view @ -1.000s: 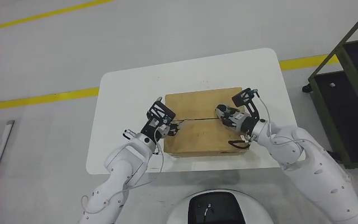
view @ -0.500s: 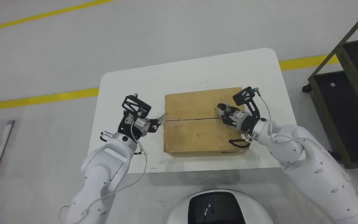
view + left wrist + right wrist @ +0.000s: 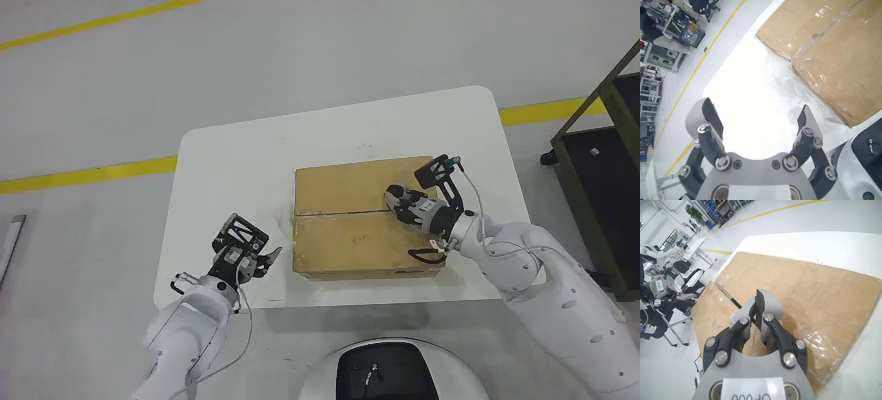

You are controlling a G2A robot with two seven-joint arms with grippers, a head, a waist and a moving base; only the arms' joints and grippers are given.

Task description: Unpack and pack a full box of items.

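Observation:
A taped brown cardboard box (image 3: 350,225) lies shut in the middle of the white table (image 3: 220,180). Its top seam (image 3: 340,212) runs along its length under clear tape. My right gripper (image 3: 397,200) rests on the seam near the box's right end; in the right wrist view the gripper (image 3: 759,299) is shut, pads pressed together over the box (image 3: 810,291). My left gripper (image 3: 268,257) hangs over bare table off the box's near left corner. In the left wrist view it (image 3: 757,109) is open and holds nothing, with the box (image 3: 829,47) beyond it.
Crumpled clear film (image 3: 781,79) lies on the table against the box's left end. A dark green cart (image 3: 600,170) stands off the table's right side. Bare table stretches left of the box and behind it.
My left gripper has drawn away from the seam at the box's left end, moving left and then toward the table's front edge. The right arm and the box have stayed put.

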